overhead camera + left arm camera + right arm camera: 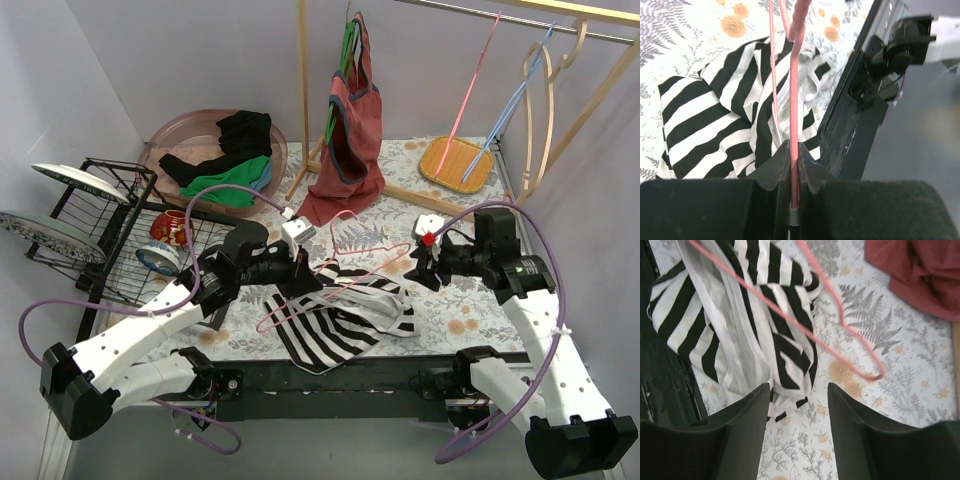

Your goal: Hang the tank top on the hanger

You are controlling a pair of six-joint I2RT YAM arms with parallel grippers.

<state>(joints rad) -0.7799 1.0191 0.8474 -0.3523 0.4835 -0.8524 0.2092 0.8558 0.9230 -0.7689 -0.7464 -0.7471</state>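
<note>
Tank top (335, 325) lies crumpled on the table (450, 322). Raised well over the tank top, the left gripper (793, 152) is clamped on the hanger (796, 90); only its wrist view shows the pinch. To the tank top's right, the right gripper (799, 390) hovers, jaws apart and empty.

The top camera sits high behind the near edge of the table (455, 305) and looks down and forward over all of it, far edge at 12 o'clock. The left wrist camera sits close behind the left gripper (794, 150), looking along the hanger (796, 90) onto the tank top (700, 125). The right wrist camera looks down past the right gripper (799, 390) from slightly farther off. All three views share the tank top and hanger, which lie just below the middle in the top view.
</note>
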